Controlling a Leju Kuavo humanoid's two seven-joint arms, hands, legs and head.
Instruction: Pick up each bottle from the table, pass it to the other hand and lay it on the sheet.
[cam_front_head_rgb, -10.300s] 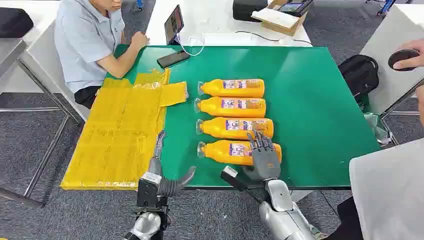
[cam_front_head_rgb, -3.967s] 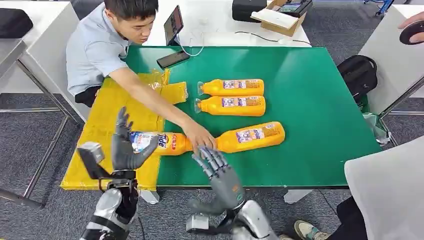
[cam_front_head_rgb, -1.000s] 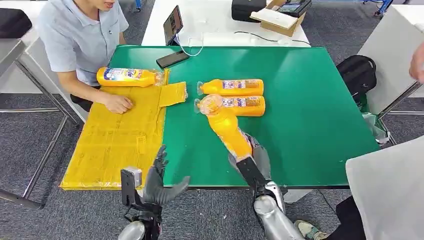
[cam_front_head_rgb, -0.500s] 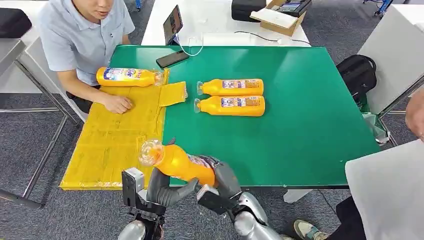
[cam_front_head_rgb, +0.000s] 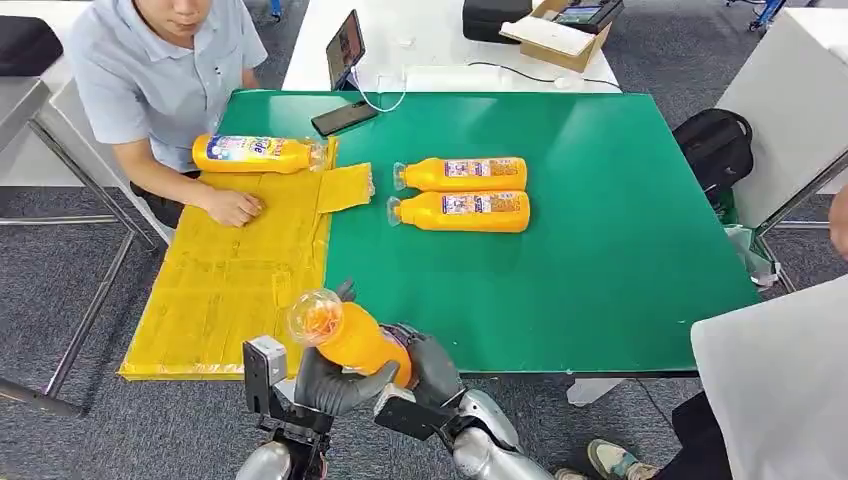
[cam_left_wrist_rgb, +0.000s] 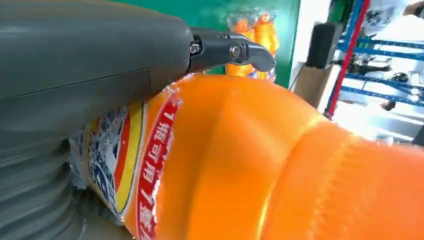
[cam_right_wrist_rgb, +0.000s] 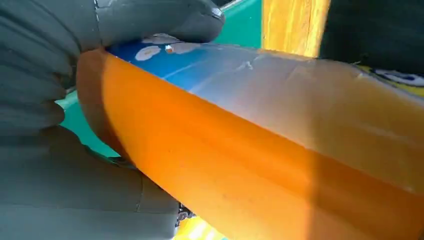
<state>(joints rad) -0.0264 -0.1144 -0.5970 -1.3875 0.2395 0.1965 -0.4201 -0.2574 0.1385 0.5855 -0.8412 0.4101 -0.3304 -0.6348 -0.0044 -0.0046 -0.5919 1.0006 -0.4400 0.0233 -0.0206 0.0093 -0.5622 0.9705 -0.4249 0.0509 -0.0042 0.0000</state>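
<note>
Mid-handover: my right hand (cam_front_head_rgb: 432, 362) and left hand (cam_front_head_rgb: 330, 383) both grip the orange bottle (cam_front_head_rgb: 350, 335); next, right lets go.

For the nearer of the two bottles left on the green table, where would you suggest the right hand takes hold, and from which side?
Judging by its pose, grip the nearer bottle around the wide labelled body, not the narrow neck. It lies flat with its cap toward the sheet and its near flank open, while the far bottle sits close behind. So come down from above on the robot's side, fingers wrapping across its width.
</note>
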